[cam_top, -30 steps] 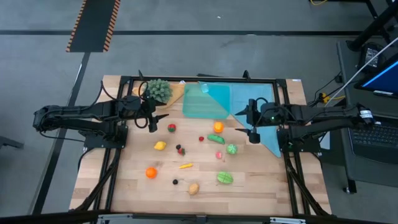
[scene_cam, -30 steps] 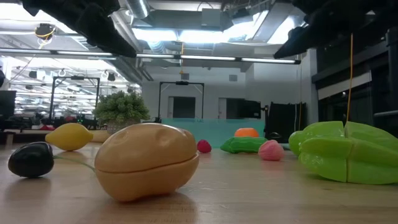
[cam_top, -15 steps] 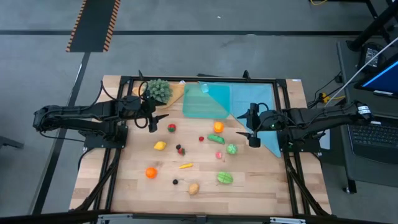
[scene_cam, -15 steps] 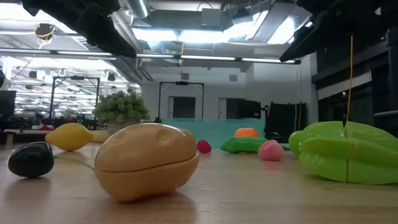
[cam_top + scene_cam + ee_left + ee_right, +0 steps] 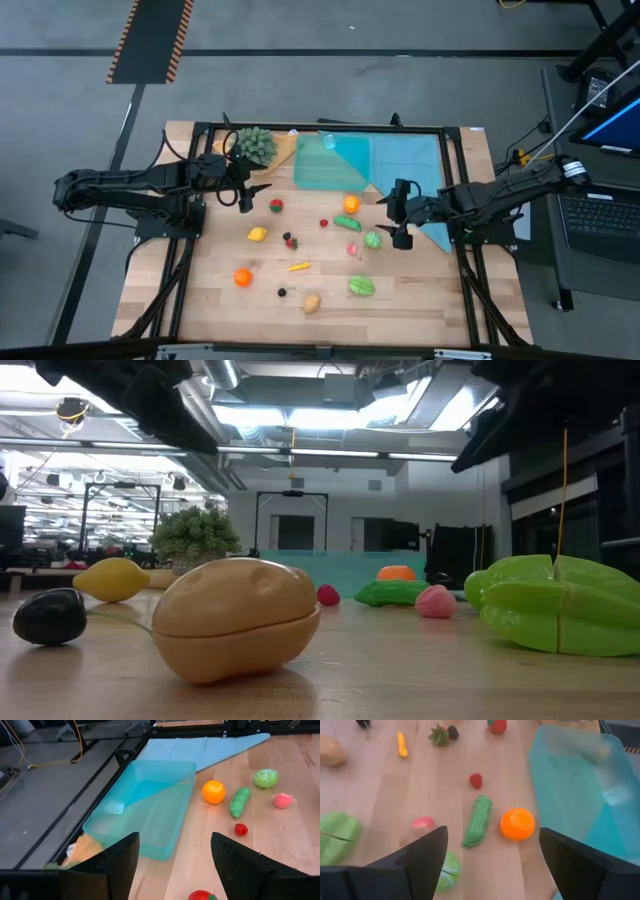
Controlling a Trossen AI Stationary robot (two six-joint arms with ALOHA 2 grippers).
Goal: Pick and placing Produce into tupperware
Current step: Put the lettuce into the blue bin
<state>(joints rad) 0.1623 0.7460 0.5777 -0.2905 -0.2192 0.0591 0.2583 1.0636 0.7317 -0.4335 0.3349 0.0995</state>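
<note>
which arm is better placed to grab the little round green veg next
The right. Its open right gripper hangs just beside the round green vegetable, with fingers spread. The left gripper, also open, waits across the table near the tupperware, farther from it.

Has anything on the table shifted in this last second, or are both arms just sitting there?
The right gripper has moved, fingers open and empty, off the teal cloth toward the middle of the table, and now sits next to the round green vegetable. The left gripper stayed open near the plant. The produce and the tupperware haven't moved.
</note>
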